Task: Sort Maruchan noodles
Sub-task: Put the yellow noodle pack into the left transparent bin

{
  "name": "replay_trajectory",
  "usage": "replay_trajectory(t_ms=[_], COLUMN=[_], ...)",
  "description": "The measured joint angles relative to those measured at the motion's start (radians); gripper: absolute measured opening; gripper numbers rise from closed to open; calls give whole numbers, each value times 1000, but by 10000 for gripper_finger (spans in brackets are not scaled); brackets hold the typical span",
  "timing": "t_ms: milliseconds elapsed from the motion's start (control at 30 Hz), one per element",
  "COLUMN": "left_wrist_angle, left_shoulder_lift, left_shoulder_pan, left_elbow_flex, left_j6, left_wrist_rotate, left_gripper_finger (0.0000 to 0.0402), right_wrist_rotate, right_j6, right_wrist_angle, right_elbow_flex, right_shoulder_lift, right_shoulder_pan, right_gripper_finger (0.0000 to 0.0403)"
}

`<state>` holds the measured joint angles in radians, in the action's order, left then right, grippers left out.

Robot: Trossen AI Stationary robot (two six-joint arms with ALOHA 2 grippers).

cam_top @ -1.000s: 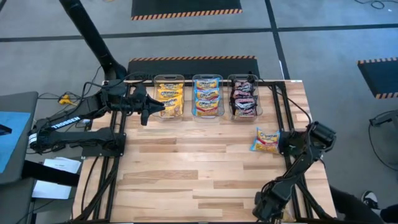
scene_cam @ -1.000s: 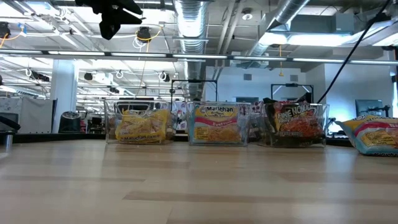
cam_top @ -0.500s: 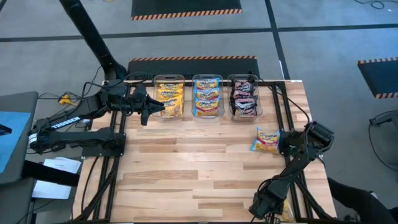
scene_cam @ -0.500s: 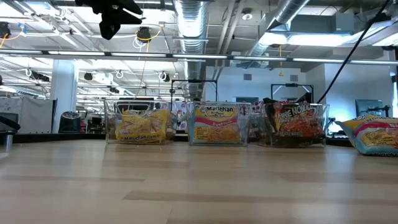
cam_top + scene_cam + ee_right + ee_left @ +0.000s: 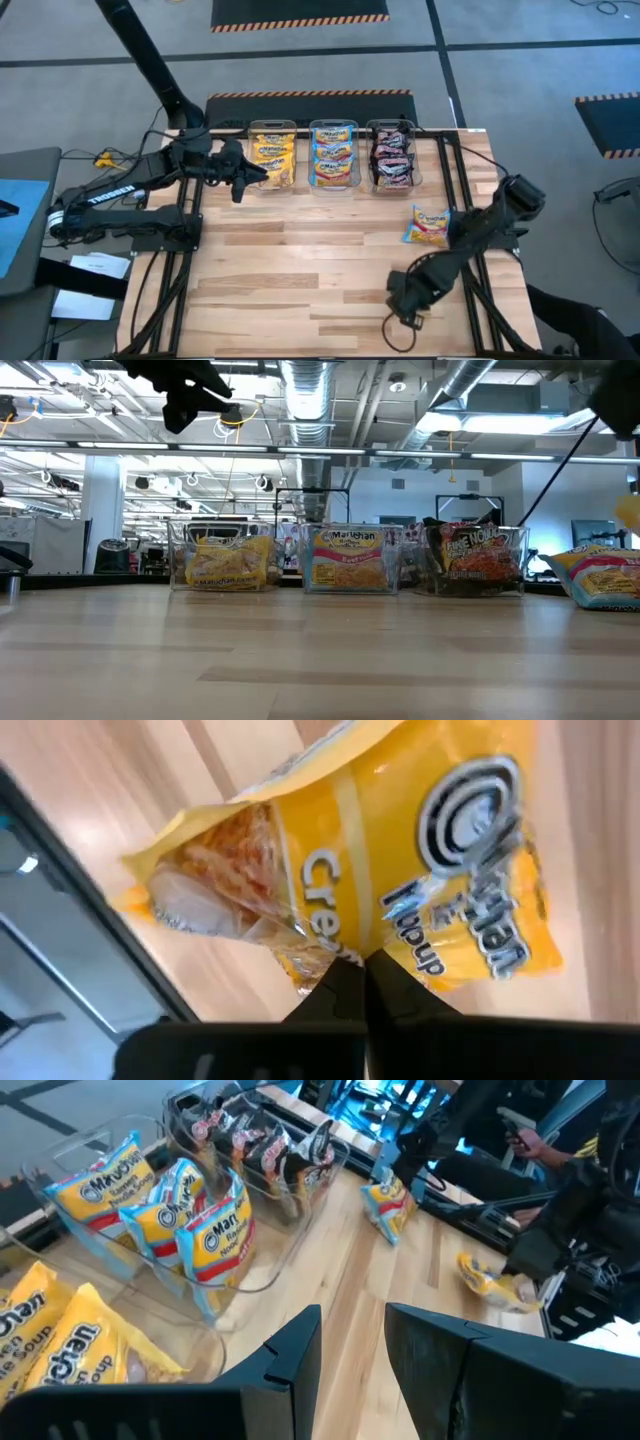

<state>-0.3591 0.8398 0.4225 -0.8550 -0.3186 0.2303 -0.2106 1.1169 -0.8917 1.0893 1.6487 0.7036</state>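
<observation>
- Maruchan noodles (image 5: 333, 160) are filling three clear bins (image 5: 333, 124) lined up along the far edge of the table (image 5: 300, 270) in the high view: yellow on the left, blue and pink in the middle, dark on the right. I cannot count the packets inside each.
- One loose packet (image 5: 428, 225) is lying flat near the table's right edge, in front of the dark bin. The wide middle and near side of the wood are offering open room.
- Left gripper (image 5: 238, 180) is hanging just beside the yellow bin, at the table's left edge. Right gripper (image 5: 405, 295) is reaching in over the near middle of the table.
- From the low view, the three bins are standing in a row with gaps between them, and the loose packet (image 5: 600, 575) is sitting at the far right.
- In the left wrist view, the left gripper (image 5: 350, 1360) is showing its fingers parted with nothing between them. Two packets are showing outside the bins: the loose one (image 5: 385, 1205) on the wood, and a yellow packet (image 5: 495, 1280) at the other arm's tip.
- In the right wrist view, the right gripper (image 5: 365, 975) is clenching the yellow packet (image 5: 400, 890) by its edge, over the wood.
</observation>
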Motion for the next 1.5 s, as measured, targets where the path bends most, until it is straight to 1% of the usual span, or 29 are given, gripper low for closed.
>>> replay_trajectory(t_ms=[167, 267, 433, 533, 667, 700, 800, 933, 1167, 1333, 1500], left_wrist_angle=[0, 11, 52, 106, 128, 126, 125, 122, 108, 124, 168], left_shoulder_lift=[18, 27, 33, 32, 32, 32, 32, 32, 37, 63, 116], left_shoulder_pan=[0, 0, 0, 0, 1, 2, 1, -10, -33, -45, -67], left_elbow_flex=[0, 0, 0, 0, 0, 0, 0, 0, 0, 0, 0], left_j6=[4, 1, -62, -103, -218, -255, -387, -541, -723, -778, -806], left_wrist_rotate=[9, 9, 9, -3, -124, -139, -139, -128, -123, -123, -127], left_gripper_finger=[105, 115, 144, 165, 187, 188, 190, 190, 190, 190, 190], right_wrist_rotate=[44, 48, 68, 84, 85, 86, 112, 182, 307, 392, 455], right_j6=[-82, -134, -226, -285, -383, -408, -481, -601, -807, -919, -1010], right_wrist_angle=[5, 5, 6, 7, 11, 11, 3, -7, -27, -54, -60], right_elbow_flex=[1, 2, 3, 4, 4, 4, 12, 68, 223, 313, 364], right_shoulder_lift=[-45, -64, -88, -93, -92, -92, -92, -92, -89, -89, -89], right_shoulder_pan=[-76, -123, -188, -224, -284, -300, -358, -438, -558, -629, -692], right_gripper_finger=[3, 3, 3, 3, 3, 3, 3, 3, 3, 3, 3])
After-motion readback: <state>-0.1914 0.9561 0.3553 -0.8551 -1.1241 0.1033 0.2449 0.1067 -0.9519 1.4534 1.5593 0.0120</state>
